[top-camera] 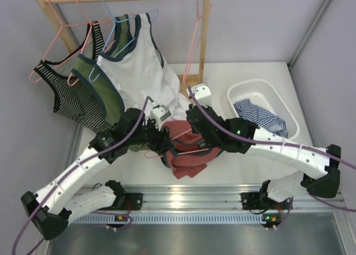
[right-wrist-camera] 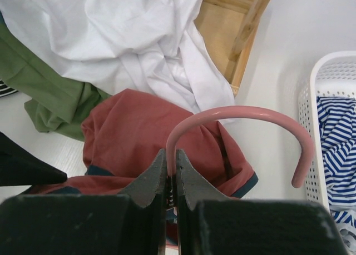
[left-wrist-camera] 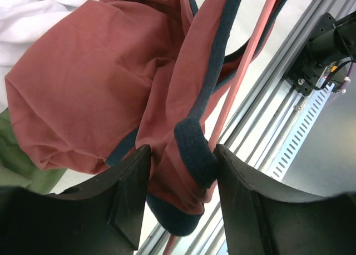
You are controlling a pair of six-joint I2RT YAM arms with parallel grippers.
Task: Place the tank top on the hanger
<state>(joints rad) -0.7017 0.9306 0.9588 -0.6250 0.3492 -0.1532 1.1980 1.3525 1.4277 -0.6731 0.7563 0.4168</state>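
Right wrist view shows the right jaws pinched shut on the thin pink wire hanger (right-wrist-camera: pixel 239 111), while the left jaws stand wide open astride a navy-trimmed strap of the crumpled rust-red tank top (left-wrist-camera: pixel 83 88) bunched on the white worktop (right-wrist-camera: pixel 272 83).

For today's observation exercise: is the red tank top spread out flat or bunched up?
Bunched up. The tank top is crumpled into deep folds, not laid flat, with a navy-trimmed strap curled between the jaws of the open left hand.

No legible text, label, brand or number in view; tank top (top-camera: pixel 186 163) shows no readable print.
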